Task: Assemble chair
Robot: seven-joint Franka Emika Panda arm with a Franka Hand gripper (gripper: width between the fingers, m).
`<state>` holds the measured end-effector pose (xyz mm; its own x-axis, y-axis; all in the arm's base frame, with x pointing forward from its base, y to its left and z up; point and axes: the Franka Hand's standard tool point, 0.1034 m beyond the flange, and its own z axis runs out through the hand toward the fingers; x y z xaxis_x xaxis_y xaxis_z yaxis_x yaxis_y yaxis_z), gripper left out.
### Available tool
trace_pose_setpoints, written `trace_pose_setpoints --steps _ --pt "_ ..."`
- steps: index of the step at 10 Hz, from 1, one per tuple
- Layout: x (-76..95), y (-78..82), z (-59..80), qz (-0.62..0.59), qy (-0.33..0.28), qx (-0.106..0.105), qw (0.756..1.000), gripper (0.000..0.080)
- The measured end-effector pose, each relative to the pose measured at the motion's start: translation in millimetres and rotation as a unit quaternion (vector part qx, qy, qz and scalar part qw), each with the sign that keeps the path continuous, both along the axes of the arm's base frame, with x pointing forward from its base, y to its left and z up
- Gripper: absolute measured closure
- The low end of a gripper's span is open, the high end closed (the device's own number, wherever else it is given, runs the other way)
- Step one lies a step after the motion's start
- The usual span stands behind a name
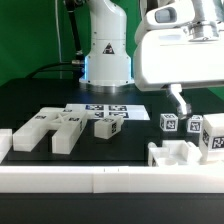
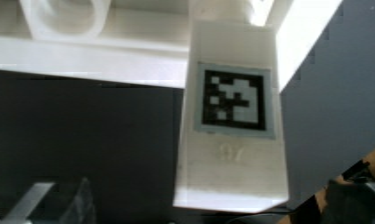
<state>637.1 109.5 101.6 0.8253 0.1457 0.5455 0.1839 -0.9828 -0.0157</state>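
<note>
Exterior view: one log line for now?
end effector: by tagged posts, exterior view's right | grip: open | notched blocks: lying at exterior view's left

This is a robotics lab bench rather than a lived-in room: a glossy white robot arm (image 1: 105, 45) stands at the back of a matte black table (image 1: 40, 95), with a plain green backdrop (image 1: 30, 30) behind it. Square black-and-white tags (image 2: 232, 97) mark the loose white plastic parts (image 1: 62, 128) and the marker board (image 1: 108, 108). A low white border rail (image 1: 100, 180) fences the table's front edge.
</note>
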Motion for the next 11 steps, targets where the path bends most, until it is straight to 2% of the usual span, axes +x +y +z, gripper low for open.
trace_pose_setpoints --steps 2,4,5,6,9,11 --pt "-0.4 -0.1 -1.2 0.0 0.0 0.0 1.0 0.015" --pt "-5.3 5.4 -11.0 0.005 0.097 0.0 0.995 0.015" --pt "-2.5 6.4 -11.3 0.009 0.155 -0.001 0.988 0.015" --pt "3.1 6.7 -10.0 0.012 0.185 -0.002 0.983 0.015" --pt "0.0 9.2 -15.7 0.023 0.283 -0.006 0.959 0.015" --pt "5.8 5.7 -17.5 0.026 0.332 -0.007 0.943 0.015"
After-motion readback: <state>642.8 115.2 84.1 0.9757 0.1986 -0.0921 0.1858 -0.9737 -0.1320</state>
